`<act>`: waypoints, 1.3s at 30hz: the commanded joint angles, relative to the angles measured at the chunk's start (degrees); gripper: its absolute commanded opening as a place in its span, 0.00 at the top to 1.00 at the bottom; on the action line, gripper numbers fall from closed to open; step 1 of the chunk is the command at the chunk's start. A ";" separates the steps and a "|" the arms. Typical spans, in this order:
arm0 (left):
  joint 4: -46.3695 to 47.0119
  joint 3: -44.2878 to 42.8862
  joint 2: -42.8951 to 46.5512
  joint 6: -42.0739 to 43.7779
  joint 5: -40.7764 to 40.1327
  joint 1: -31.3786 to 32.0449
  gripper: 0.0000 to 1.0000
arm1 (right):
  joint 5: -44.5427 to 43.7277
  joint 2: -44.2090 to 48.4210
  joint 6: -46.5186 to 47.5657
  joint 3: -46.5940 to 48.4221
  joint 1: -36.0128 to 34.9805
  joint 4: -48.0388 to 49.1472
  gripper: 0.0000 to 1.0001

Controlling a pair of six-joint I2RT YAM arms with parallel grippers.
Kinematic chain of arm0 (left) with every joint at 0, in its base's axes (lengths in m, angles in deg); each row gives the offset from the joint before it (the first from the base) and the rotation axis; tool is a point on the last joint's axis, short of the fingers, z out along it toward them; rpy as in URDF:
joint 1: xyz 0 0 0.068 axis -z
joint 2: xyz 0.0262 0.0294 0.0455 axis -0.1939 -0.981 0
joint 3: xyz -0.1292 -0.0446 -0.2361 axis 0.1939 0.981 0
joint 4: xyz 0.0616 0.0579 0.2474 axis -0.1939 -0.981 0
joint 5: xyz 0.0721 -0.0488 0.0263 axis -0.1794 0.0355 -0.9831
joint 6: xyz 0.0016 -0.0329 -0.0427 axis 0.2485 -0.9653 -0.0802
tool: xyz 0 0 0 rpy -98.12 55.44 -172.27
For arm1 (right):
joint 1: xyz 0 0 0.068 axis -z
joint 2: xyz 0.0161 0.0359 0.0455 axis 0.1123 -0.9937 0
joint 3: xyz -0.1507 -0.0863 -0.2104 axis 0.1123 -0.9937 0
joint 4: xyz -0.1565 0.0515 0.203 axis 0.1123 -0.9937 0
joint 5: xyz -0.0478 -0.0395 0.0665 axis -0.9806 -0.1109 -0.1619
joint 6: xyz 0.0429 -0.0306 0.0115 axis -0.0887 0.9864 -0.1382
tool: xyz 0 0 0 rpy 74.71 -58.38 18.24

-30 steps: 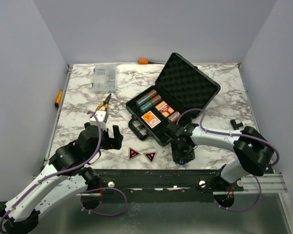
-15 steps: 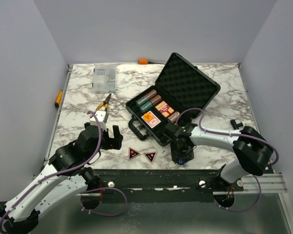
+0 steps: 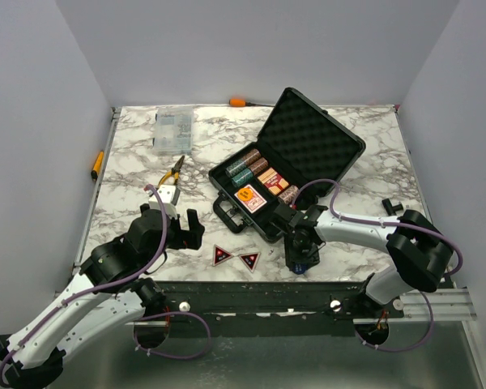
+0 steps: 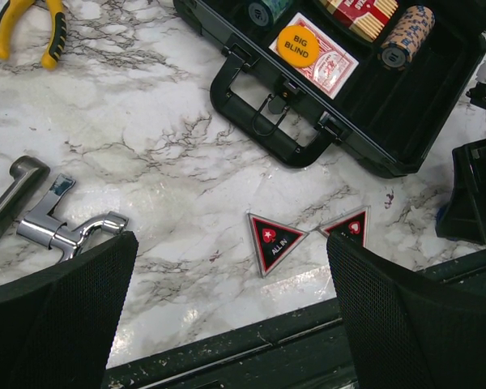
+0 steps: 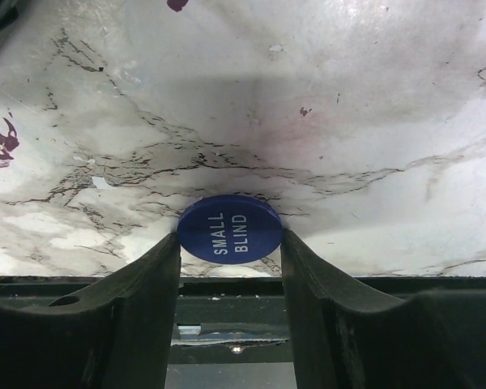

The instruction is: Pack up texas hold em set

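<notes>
The black briefcase lies open with grey foam in its lid. Its tray holds chip stacks and the red card deck; an orange BIG BLIND button rests on the deck. Two red-black triangles lie near the front edge, the ALL IN one beside the other. My right gripper is shut on a blue SMALL BLIND button at the table surface by the front edge. My left gripper is open and empty, left of the triangles.
Yellow-handled pliers and a metal part lie left of the case. A clear organiser box and an orange-handled screwdriver are at the back. A small black piece lies at the right. The table's front edge is close.
My right gripper has shifted very slightly near the front edge with the blue button between its fingers. The left arm has barely moved.
</notes>
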 commanded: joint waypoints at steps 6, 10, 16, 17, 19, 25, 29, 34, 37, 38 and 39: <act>-0.44 0.51 0.90 0.54 -1.34 0.55 0.01 | -8.22 -2.90 -0.60 -1.31 -0.08 1.88 0.57; -0.42 0.51 0.88 0.55 -1.42 0.56 0.02 | -7.79 -0.67 0.26 0.63 -0.07 1.18 0.57; -0.43 0.48 0.85 0.55 -1.50 0.56 0.02 | -8.70 2.50 0.92 6.03 -0.06 -2.32 0.57; -0.48 0.48 0.89 0.55 -1.50 0.57 0.02 | -8.83 2.85 0.99 6.82 -0.08 -2.73 0.57; -0.48 0.46 0.79 0.55 -1.50 0.55 0.01 | -9.02 3.74 1.04 8.02 -0.07 -3.68 0.57; -0.36 0.51 0.59 0.62 -1.08 0.55 0.02 | -7.60 6.90 3.31 9.47 -0.08 -3.45 0.57; -0.39 0.41 0.17 0.72 -0.72 0.58 0.02 | -7.12 10.06 6.60 9.82 -0.07 -2.03 0.56; 0.27 0.59 -0.31 1.43 1.06 0.61 0.02 | -5.36 13.69 11.11 11.41 -0.06 -0.18 0.56; 3.10 0.86 -2.37 4.99 6.42 0.58 0.02 | -3.49 15.93 13.89 12.25 -0.07 1.86 0.56; 3.87 0.41 -3.84 6.28 9.61 0.48 0.02 | -2.72 16.47 14.94 12.54 -0.07 2.76 0.56; 4.07 -0.46 -5.58 7.11 12.84 0.31 0.02 | -2.09 16.84 15.83 12.91 -0.06 3.34 0.56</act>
